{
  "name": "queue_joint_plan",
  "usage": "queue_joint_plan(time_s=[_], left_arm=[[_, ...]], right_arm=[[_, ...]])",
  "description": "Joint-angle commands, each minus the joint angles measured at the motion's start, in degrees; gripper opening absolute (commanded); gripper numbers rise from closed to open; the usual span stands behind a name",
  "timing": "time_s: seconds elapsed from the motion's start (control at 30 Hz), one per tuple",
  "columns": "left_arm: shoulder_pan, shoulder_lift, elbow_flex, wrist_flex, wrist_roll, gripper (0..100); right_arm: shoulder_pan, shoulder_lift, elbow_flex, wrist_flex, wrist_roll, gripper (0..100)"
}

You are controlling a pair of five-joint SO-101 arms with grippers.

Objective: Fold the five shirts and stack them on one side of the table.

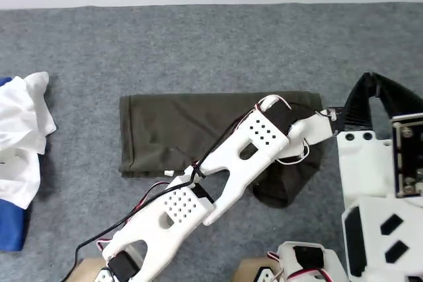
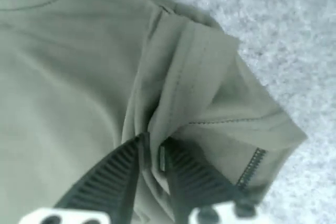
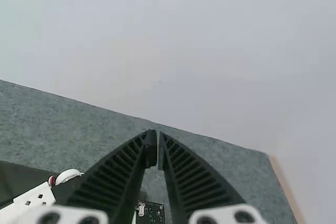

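L end effector (image 2: 153,150) pinched closed; R end effector (image 3: 157,142) closed, raised.

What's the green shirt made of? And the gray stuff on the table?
The olive shirt looks like soft knit cotton: matte, with stitched hems and limp folds. The gray table cover looks like felt or short carpet: fuzzy, speckled, no shine.

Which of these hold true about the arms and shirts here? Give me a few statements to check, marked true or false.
The left gripper is shut on a fold of the olive shirt. True.
The right gripper holds a shirt too. False: it is shut on nothing.
The olive shirt lies in the middle of the table. True.
The white shirt is stacked on the olive shirt. False: it lies crumpled at the table's edge, apart, over a blue shirt.
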Motion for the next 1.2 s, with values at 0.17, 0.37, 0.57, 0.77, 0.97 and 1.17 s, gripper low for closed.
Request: queue_joint_plan(time_s=[0.17,0.37,0.57,0.77,0.97,1.17], left_arm=[[-2.64,-3.87,-2.42,0.88,-0.09,1],[-2.55,-4.40,-2.51,1.14,-0.09,1],[-2.29,-4.40,-2.59,1.58,2.11,10],[-1.14,-4.40,-2.59,1.58,3.25,8],[-1.32,-3.87,-2.15,1.58,3.25,1],[-3.16,-3.87,-2.42,1.23,3.25,1]], right_arm=[[0.13,0.31,0.44,2.15,-0.26,1.8],[0.13,0.40,0.44,2.15,-0.26,1.9],[0.13,0.40,0.44,2.15,-0.26,1.9],[0.13,0.31,2.81,2.15,-0.26,1.9],[0.13,-0.22,5.54,2.07,-0.26,1.9],[0.13,-0.04,5.63,1.36,-0.26,1.9]])
